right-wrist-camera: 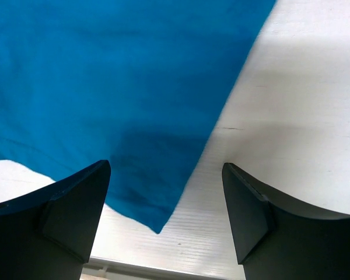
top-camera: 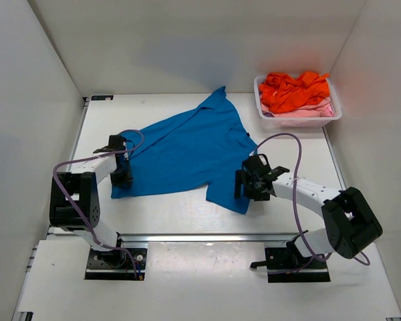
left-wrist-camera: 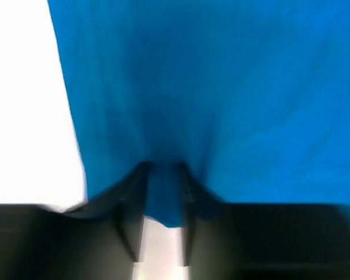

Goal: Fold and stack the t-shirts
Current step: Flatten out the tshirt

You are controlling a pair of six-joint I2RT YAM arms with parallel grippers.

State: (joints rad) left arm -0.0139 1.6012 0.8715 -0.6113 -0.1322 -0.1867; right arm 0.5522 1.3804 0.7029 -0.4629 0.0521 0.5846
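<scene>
A bright blue t-shirt (top-camera: 187,150) lies spread on the white table, one end reaching the back. My left gripper (top-camera: 122,175) is partly open at the shirt's near left edge; the left wrist view shows blue cloth (left-wrist-camera: 163,198) between the fingers. My right gripper (top-camera: 244,185) is open and empty, hovering over the shirt's near right corner (right-wrist-camera: 157,224), which lies between its fingers (right-wrist-camera: 76,210). An orange t-shirt (top-camera: 295,90) and a pale pink one (top-camera: 314,111) lie crumpled in the basket.
A white lattice basket (top-camera: 267,119) stands at the back right corner of the table. White walls close in the left, back and right sides. Purple cables loop off both arms. The table's near edge is a metal rail (top-camera: 200,237).
</scene>
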